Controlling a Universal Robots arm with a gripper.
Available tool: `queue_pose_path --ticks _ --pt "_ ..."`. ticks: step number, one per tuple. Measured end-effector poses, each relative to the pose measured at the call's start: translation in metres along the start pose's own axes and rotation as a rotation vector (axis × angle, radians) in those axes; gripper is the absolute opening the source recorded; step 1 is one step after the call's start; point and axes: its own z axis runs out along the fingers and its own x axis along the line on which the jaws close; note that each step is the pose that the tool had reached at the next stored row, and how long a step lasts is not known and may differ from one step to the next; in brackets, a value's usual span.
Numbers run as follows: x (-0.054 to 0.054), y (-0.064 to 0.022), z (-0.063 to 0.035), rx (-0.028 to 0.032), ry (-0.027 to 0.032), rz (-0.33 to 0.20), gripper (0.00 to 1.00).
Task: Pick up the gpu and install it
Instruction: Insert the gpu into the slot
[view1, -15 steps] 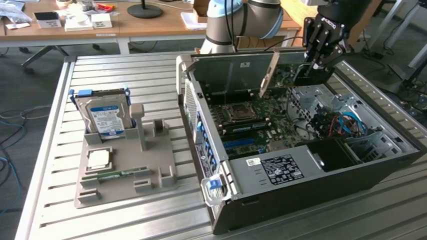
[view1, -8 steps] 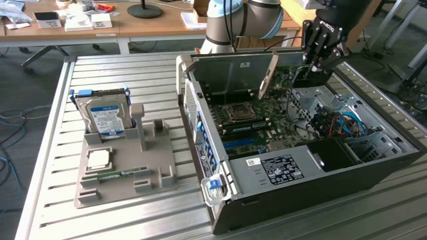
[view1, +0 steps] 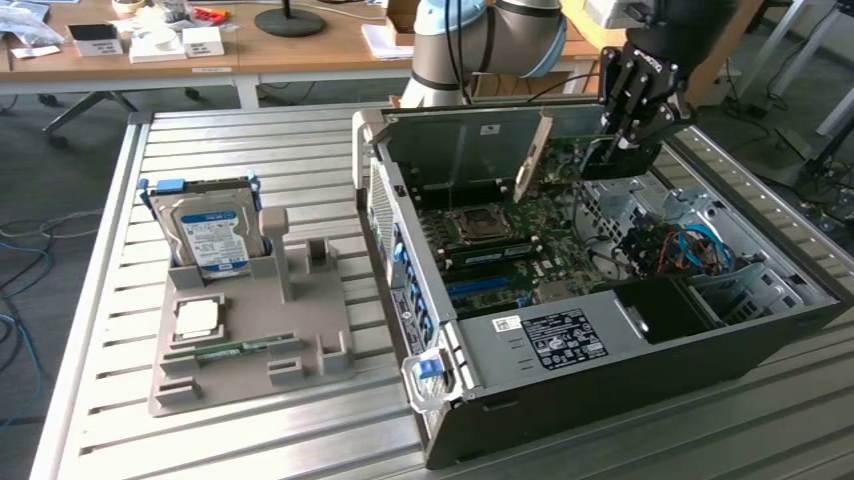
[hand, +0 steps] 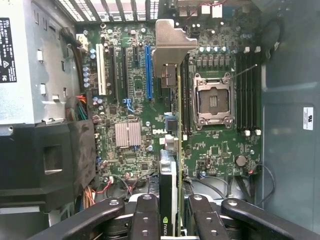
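Pickup is done: the gripper (view1: 622, 150) is closed on the gpu (view1: 567, 150), which hangs edge-down inside the case (view1: 601, 395) above the motherboard (view1: 534, 240), apparently not yet seated in a slot, so install is left.

Premises: robotics lab or workshop. Under my fingers (hand: 146, 220), open computer case (view1: 627, 390) on slatted metal bench (view1: 267, 440); well aside of them, grey parts fixture (view1: 307, 330); far beyond them, cluttered wooden desks (view1: 307, 55).
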Motion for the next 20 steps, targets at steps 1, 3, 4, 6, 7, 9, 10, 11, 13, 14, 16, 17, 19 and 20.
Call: queue_pose_path --ticks 1,3,4,6,7,9,10,11,13,14,16,17,19,20 --pt "0.0 0.0 0.0007 0.0001 -0.0004 0.0 0.27" --pt "0.0 0.0005 0.0037 0.0001 -0.0013 0.0 0.27" --pt "0.0 0.001 0.0053 0.0002 -0.0019 0.0 0.27" --pt "0.001 0.002 0.0089 0.0004 -0.0033 0.0 0.27" --pt "0.001 0.0027 0.0106 0.0006 -0.0039 0.0 0.27" --pt "0.001 0.004 0.0141 0.001 -0.0053 0.0 0.27" --pt "0.001 0.0048 0.0157 0.0012 -0.0061 0.0 0.27" --pt "0.001 0.0056 0.0173 0.0014 -0.0069 0.0 0.27" --pt "0.001 0.0065 0.0195 0.0017 -0.0082 0.0 0.27" --pt "0.001 0.0065 0.0196 0.0017 -0.0079 0.0 0.27" --pt "0.001 0.0065 0.02 0.0018 -0.008 0.0 0.27" --pt "0.001 0.0066 0.0209 0.0018 -0.0085 0.0 0.27" --pt "0.002 0.0077 0.0236 0.0019 -0.0081 0.0 0.27" --pt "0.002 0.0086 0.0253 0.0018 -0.0082 0.0 0.27"
